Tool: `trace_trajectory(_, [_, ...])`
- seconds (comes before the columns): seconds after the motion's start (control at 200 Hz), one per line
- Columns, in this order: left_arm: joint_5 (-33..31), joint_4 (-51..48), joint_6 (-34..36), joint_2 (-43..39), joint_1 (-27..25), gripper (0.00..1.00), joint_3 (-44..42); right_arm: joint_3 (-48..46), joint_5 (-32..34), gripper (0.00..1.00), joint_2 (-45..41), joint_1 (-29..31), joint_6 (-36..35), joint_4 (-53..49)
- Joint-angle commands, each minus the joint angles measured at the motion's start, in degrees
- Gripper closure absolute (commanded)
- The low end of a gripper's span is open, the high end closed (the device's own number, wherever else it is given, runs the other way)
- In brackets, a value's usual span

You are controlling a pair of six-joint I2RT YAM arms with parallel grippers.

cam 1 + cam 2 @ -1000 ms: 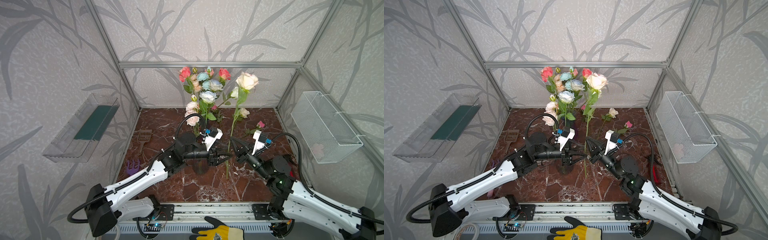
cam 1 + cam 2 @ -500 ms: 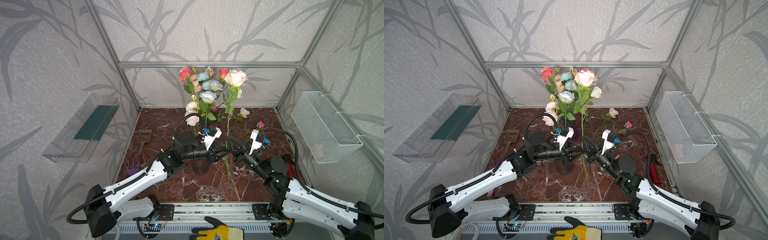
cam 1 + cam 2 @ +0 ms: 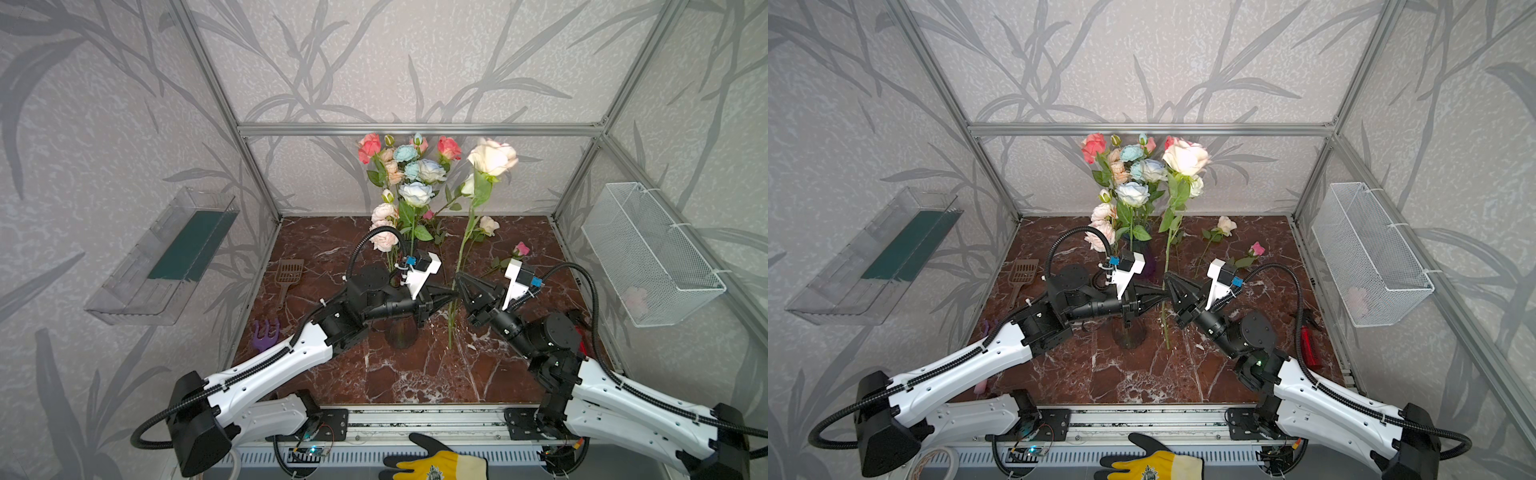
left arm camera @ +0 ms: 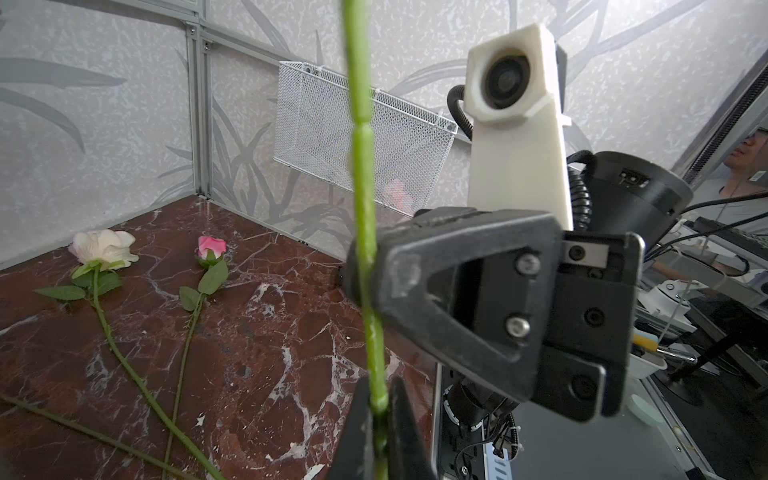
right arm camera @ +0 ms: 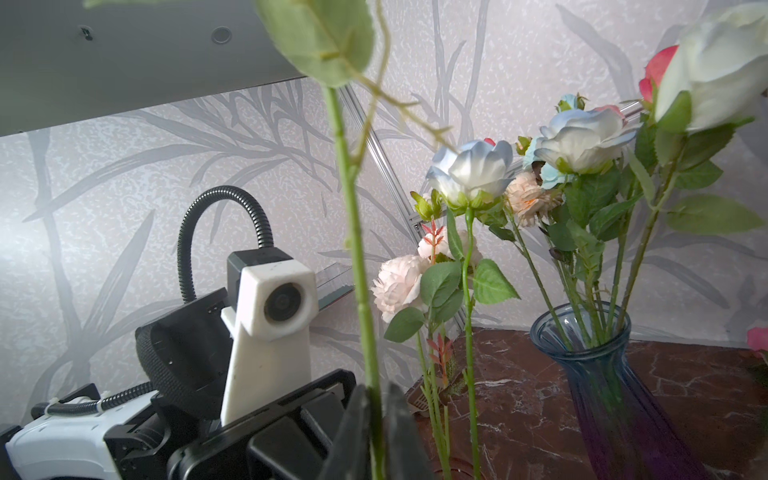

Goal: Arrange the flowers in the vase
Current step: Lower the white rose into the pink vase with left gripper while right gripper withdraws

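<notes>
While the left gripper pinches it, the rose (cream-headed) stands upright.

You have soft, even, fairly bright light in both top views, with only faint shadows on the dark red marble floor. The large cream-peach rose head is bright, with its petals distinguishable. In your left wrist view the thin green stem blurs close to the lens; in the right wrist view the broad green leaf is out of focus.
</notes>
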Motion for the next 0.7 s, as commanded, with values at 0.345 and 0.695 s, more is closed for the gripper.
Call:
trace_trajectory(0.345, [-13.6, -9.7, 14.4, -11.8, 0.2, 1.00, 2.2, -1.1, 15.5, 0.47, -11.7, 0.3, -7.1, -13.4])
trace_trajectory(0.695, [-30.0, -6.4, 18.2, -17.7, 0.5, 1.00, -1.0, 3.2, 30.6, 0.40, -5.5, -4.2, -3.4, -34.5])
